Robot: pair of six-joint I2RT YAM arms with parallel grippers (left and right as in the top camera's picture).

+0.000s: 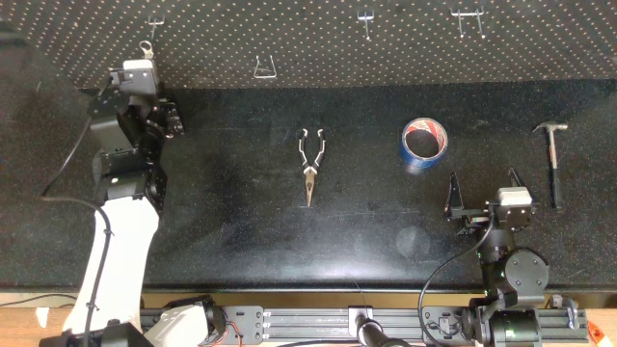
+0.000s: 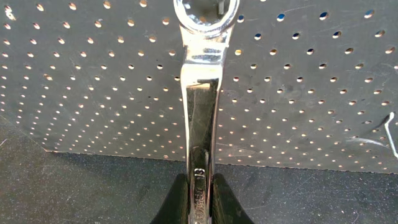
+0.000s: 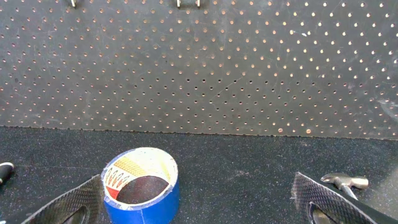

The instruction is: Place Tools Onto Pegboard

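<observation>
The table (image 1: 241, 231) is black and a bit shiny. At its far edge stands a dark pegboard (image 1: 308, 39) full of little holes, with a few metal hooks (image 1: 365, 21) on it. The left gripper (image 2: 200, 186) is up by the board and squeezes the handle of a shiny wrench (image 2: 200, 106). The wrench points straight up. Its ring end is in front of the board, close to one hook. The right gripper (image 1: 484, 193) is low over the table with its fingers wide apart, holding nothing. Pliers (image 1: 309, 164) lie in the middle of the table. A blue roll of tape (image 1: 424, 142) sits to their right, and a hammer (image 1: 552, 159) lies near the right end.
</observation>
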